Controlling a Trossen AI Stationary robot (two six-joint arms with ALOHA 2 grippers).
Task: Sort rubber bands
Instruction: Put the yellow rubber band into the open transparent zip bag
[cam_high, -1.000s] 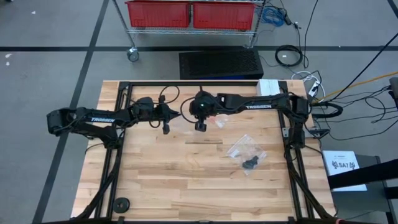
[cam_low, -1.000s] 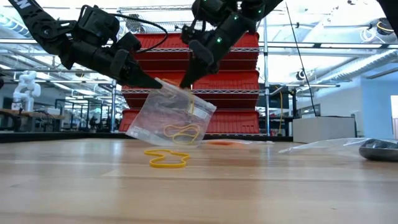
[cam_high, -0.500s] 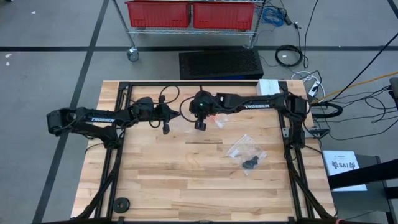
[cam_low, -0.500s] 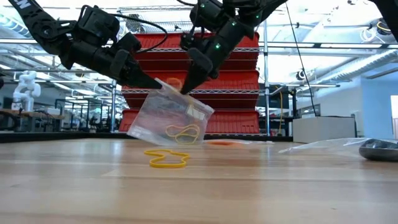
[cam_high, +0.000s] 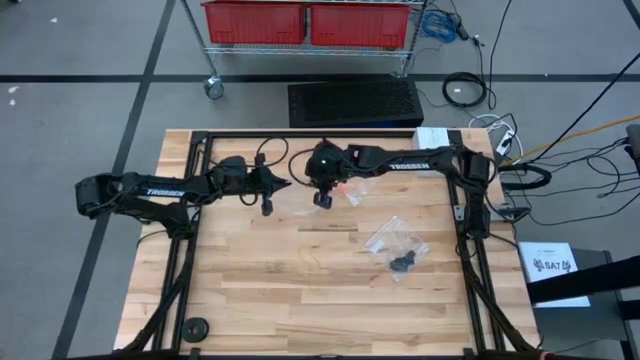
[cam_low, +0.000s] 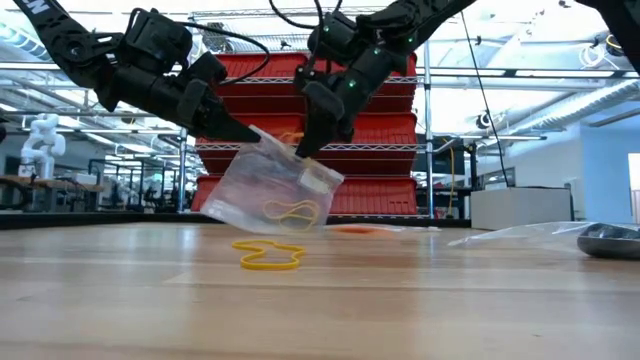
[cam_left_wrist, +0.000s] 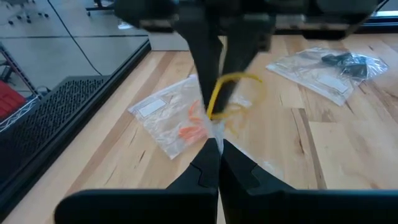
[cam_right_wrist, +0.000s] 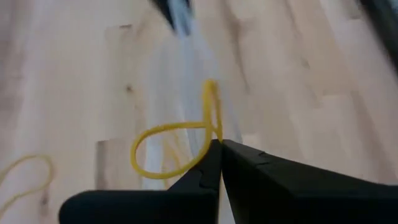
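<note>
I see my left gripper (cam_low: 250, 133) clamped on the clear bag (cam_low: 270, 190) above the wooden desk (cam_high: 300, 280); my right gripper (cam_right_wrist: 219, 146) pinches a yellow band (cam_right_wrist: 177, 140) beside it. Red bins (cam_high: 305, 22) stand behind the desk.

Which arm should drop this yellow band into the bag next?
Right. Its gripper is already shut on the yellow rubber band above the clear bag, while the left gripper is busy pinching the bag's edge to hold it up.

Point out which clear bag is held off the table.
The bag with yellow bands, pinched by the left pincer and right pincer. The bag with black bands lies flat.
</note>
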